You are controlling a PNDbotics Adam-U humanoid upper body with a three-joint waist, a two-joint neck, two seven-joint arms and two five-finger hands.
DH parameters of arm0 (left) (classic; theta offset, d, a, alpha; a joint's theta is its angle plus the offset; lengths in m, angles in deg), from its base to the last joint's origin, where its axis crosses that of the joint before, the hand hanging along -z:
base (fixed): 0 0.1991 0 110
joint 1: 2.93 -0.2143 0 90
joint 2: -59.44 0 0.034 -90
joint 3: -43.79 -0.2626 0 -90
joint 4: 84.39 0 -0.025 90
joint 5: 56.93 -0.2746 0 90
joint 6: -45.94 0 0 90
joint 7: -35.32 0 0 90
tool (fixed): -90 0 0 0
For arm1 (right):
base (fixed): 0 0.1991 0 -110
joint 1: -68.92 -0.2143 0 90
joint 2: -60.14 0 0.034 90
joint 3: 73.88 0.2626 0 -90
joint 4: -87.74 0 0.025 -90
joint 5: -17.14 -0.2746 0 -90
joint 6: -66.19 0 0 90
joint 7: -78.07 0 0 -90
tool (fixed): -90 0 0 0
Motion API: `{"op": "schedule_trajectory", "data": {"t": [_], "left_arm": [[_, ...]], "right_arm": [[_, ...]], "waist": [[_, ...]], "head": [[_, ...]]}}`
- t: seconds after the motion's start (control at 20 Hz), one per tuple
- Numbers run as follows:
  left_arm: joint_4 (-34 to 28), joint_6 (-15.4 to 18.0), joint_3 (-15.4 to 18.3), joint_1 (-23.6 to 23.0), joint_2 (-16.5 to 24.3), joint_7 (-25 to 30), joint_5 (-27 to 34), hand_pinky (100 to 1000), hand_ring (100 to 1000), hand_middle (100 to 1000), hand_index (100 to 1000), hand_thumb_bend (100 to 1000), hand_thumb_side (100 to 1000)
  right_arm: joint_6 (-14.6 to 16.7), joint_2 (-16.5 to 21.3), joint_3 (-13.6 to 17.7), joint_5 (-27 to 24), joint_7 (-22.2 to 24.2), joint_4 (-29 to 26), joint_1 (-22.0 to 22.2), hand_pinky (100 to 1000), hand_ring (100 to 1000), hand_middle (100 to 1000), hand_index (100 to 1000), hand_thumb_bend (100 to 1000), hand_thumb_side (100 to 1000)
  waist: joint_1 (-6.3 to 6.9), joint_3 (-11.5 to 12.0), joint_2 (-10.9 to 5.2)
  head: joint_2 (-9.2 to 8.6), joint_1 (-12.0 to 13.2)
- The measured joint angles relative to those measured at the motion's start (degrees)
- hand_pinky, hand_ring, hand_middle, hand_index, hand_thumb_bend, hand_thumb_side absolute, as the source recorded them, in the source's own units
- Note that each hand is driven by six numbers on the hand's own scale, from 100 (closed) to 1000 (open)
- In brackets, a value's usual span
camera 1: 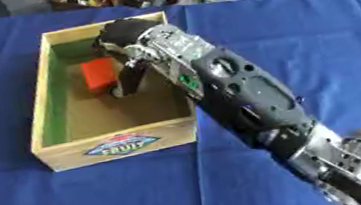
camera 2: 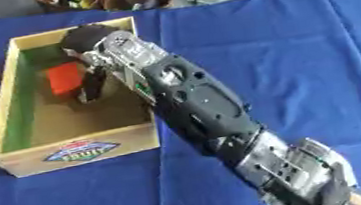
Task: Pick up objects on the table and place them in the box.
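- Blue cloth (camera 1: 317,45) covers the whole table, lightly creased; nothing else lies on it but the box.
- Floor strip at the far edge past the cloth: grey, with cables and dark clutter too blurred to name.
- Right arm (camera 1: 244,90) comes in from the lower right corner and stretches diagonally up-left, black shell with silver joints, forearm passing over the box's right wall.
- Wooden box (camera 1: 41,106) sits on the cloth at left centre, open top, pale wood walls, brownish floor, green tint along the left inner wall.
- Label (camera 1: 122,144) on the box's near front wall: a diamond-shaped sticker in blue, red and white, reads "FRUIT"; the smaller text on it is unreadable.
- Right hand (camera 1: 132,76) is inside the box at its far end, wrist bent, dark fingers pointing down toward the box floor.
- Hand state: cannot tell how far open it is, or whether it has hold of anything; the fingers are seen from behind and blurred.
- Red block (camera 2: 66,77) is in the box, far half, just left of the hand; touching or apart, cannot tell.
- Left hand does not show in either view.
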Motion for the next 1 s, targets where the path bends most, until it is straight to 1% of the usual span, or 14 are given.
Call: {"op": "schedule_trajectory", "data": {"t": [0.05, 0.1, 0.15, 0.2, 0.25, 0.3, 0.35, 0.55, 0.8, 1.0], "left_arm": [[0.0, 0.0, 0.0, 0.0, 0.0, 0.0, 0.0, 637, 714, 733, 786, 100, 982], [0.0, 0.0, 0.0, 0.0, 0.0, 0.0, 0.0, 637, 715, 733, 786, 100, 982], [0.0, 0.0, 0.0, 0.0, 0.0, 0.0, 0.0, 637, 715, 733, 786, 100, 982], [0.0, 0.0, 0.0, 0.0, 0.0, 0.0, 0.0, 637, 715, 733, 786, 100, 982], [0.0, 0.0, 0.0, 0.0, 0.0, 0.0, 0.0, 637, 715, 733, 786, 100, 982], [0.0, 0.0, 0.0, 0.0, 0.0, 0.0, 0.0, 637, 715, 733, 786, 100, 982], [0.0, 0.0, 0.0, 0.0, 0.0, 0.0, 0.0, 637, 715, 733, 786, 100, 982], [0.0, -0.1, 0.0, -0.1, -0.1, 0.2, 0.0, 637, 716, 734, 785, 100, 982], [0.0, -0.2, 0.0, -0.3, -0.4, 0.2, 0.0, 637, 716, 734, 785, 100, 981], [0.0, -0.2, 0.0, -0.4, -0.4, 0.2, 0.0, 637, 717, 734, 785, 100, 981]], "right_arm": [[0.5, 0.0, 0.0, 0.0, 0.2, 0.0, 0.0, 666, 739, 687, 730, 100, 595], [1.0, 0.0, 0.0, 0.0, 0.6, -0.1, 0.0, 688, 759, 717, 777, 100, 613], [1.5, 0.0, 0.0, 0.0, 1.1, -0.4, 0.0, 711, 790, 761, 829, 126, 653], [2.0, 0.0, 0.0, 0.0, 1.6, -0.9, -0.1, 711, 790, 761, 829, 126, 653], [2.4, 0.0, 0.0, 0.0, 2.2, -1.4, -0.1, 725, 809, 782, 855, 212, 704], [2.8, 0.1, 0.0, 0.0, 2.8, -2.1, -0.2, 728, 813, 785, 861, 269, 734], [3.0, 0.2, 0.0, 0.0, 3.5, -2.8, -0.4, 728, 815, 784, 861, 286, 738], [3.0, 0.7, 0.4, 0.0, 5.6, -5.7, -0.4, 731, 820, 792, 874, 308, 740], [2.1, 2.0, 1.1, -0.5, 6.4, -9.5, -0.5, 726, 810, 779, 866, 284, 736], [1.4, 3.9, 1.9, -2.3, 5.4, -13.6, -0.4, 721, 801, 772, 863, 229, 740]], "waist": [[-0.01, 0.0, 0.0], [-0.01, 0.0, 0.0], [-0.01, -0.1, 0.0], [-0.01, -0.1, 0.0], [-0.01, -0.2, 0.0], [-0.01, -0.3, 0.0], [-0.01, -0.4, 0.0], [0.03, -0.6, -0.01], [0.35, -1.1, -0.2], [0.62, -1.5, -0.51]], "head": [[0.0, 0.0], [0.0, 0.0], [0.0, 0.0], [0.0, 0.0], [0.0, 0.0], [0.0, 0.0], [0.0, 0.0], [0.0, 0.1], [0.01, 0.3], [0.06, 0.4]]}}
